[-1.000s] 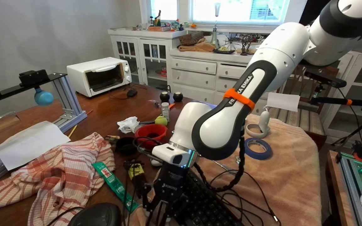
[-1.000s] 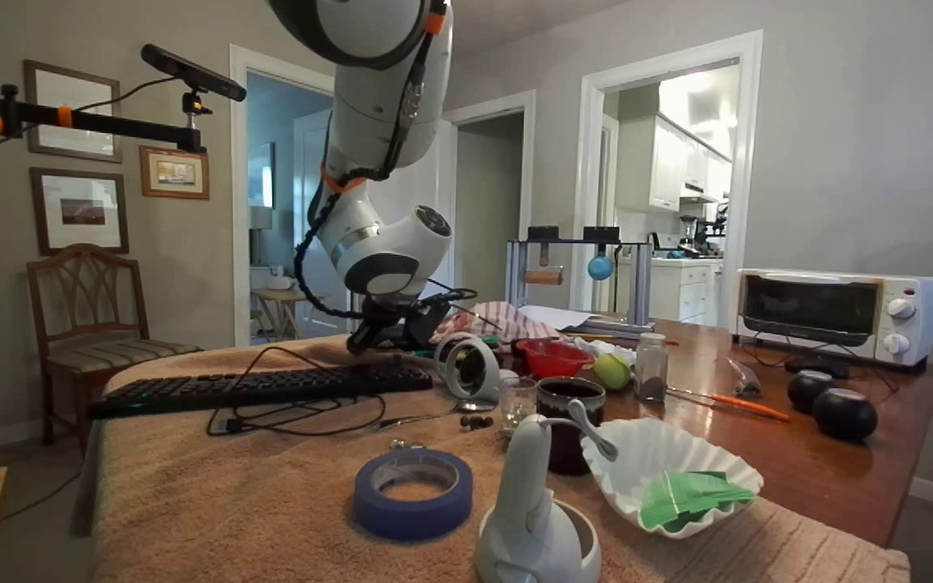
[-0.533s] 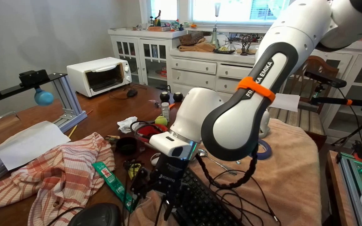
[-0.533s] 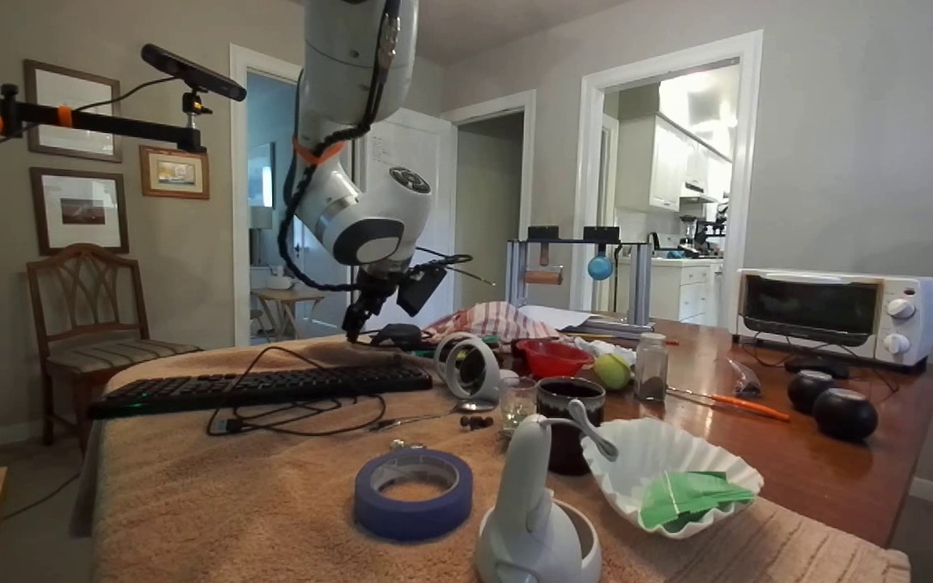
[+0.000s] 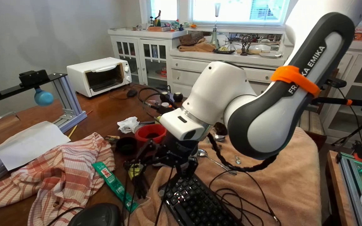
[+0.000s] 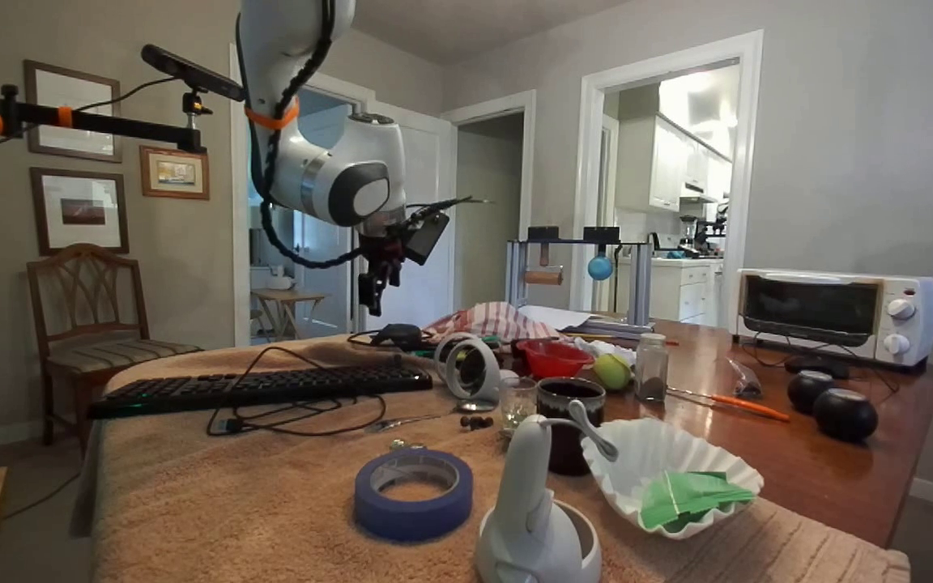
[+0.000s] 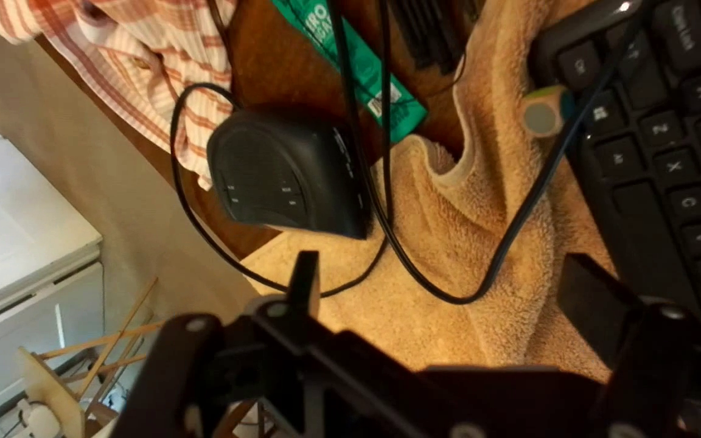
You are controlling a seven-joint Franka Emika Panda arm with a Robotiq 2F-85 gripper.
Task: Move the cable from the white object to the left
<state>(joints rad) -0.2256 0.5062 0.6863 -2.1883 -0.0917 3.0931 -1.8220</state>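
Up went the claw (image 7: 445, 274) since a second ago, its fingers (image 7: 306, 274) spread apart. In the wrist view, black cord (image 7: 460, 299) looped at twelve o'clock; in an exterior view, the white ring (image 6: 452, 368) sat at the claw's four o'clock.

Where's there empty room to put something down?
Bare: tan towel between its edge and the round blue tape roll; brown wooden table between the white toaster oven and crumpled white wad. Crowded: around the round red bowl.
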